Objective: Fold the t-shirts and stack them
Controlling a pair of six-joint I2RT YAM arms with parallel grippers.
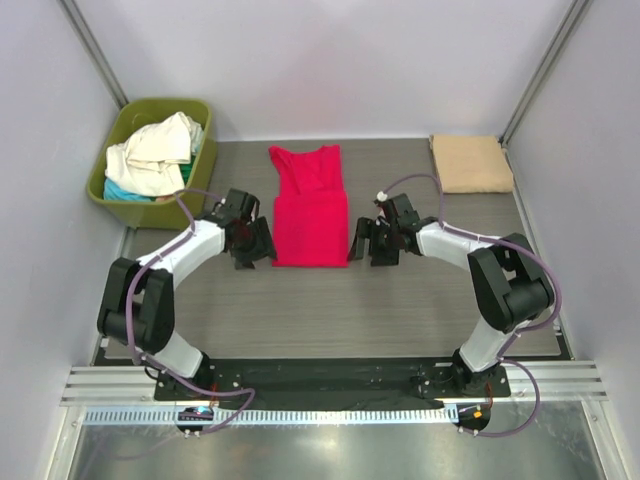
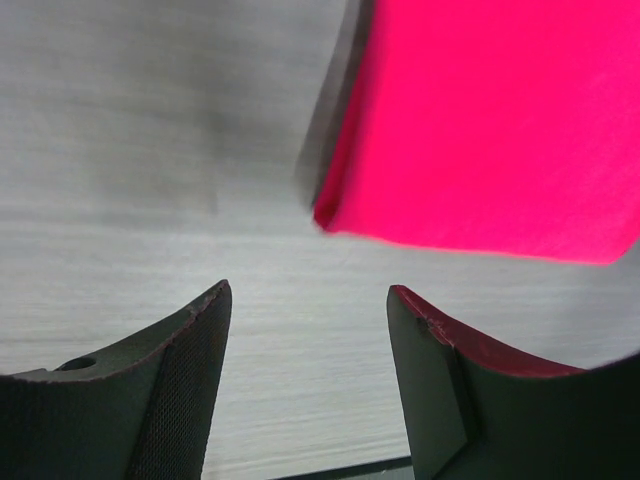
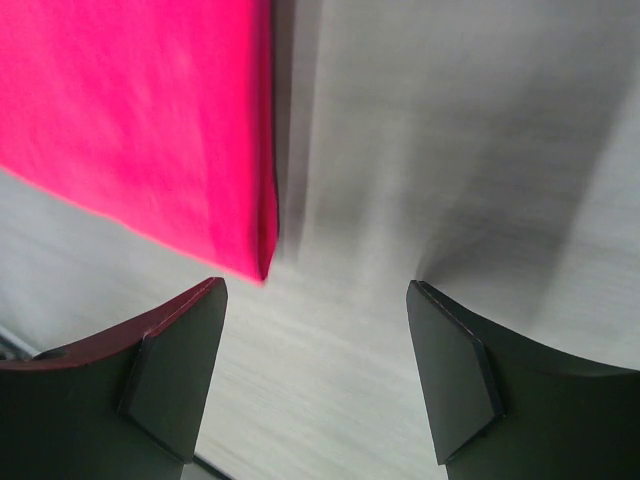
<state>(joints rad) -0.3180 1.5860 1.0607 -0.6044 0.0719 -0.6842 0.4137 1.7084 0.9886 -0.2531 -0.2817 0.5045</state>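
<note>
Light, limp red t-shirt [image 1: 310, 215] probably pinches best at its near hem corners; left gripper [image 1: 252, 250] and right gripper [image 1: 372, 245] flank it, jaws apart, empty.

Red t-shirt [image 1: 309, 207] lies flat mid-table, sides folded in to a narrow strip, collar toward the far wall. My left gripper [image 1: 250, 243] sits just beside its lower left edge, my right gripper [image 1: 370, 242] beside its lower right, both with jaws parted. Folded tan t-shirt [image 1: 471, 163] far right corner. Olive-green tub [image 1: 135, 213] far left, holding cream-white t-shirts [image 1: 155, 150] over teal cloth [image 1: 122, 190].
</note>
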